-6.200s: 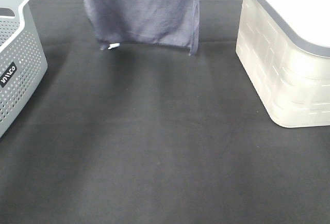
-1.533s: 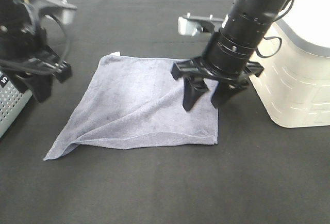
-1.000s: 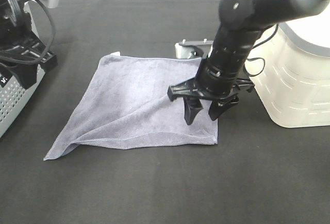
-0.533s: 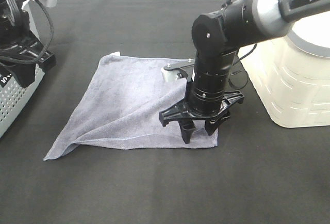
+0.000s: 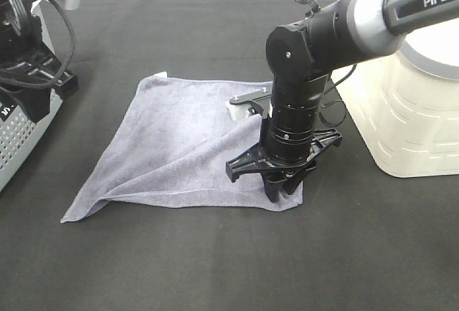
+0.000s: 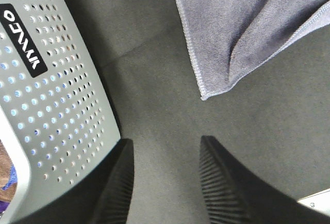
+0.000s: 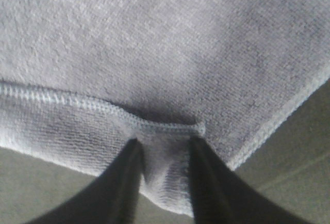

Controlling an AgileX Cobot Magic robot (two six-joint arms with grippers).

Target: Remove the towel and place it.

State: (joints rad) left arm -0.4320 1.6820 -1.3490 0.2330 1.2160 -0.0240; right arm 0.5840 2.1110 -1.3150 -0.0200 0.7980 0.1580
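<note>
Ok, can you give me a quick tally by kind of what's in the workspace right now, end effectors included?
towel: 1
grey perforated basket: 1
white lidded bin: 1
end effectors: 2, the left end effector and the right end effector
Total: 5
</note>
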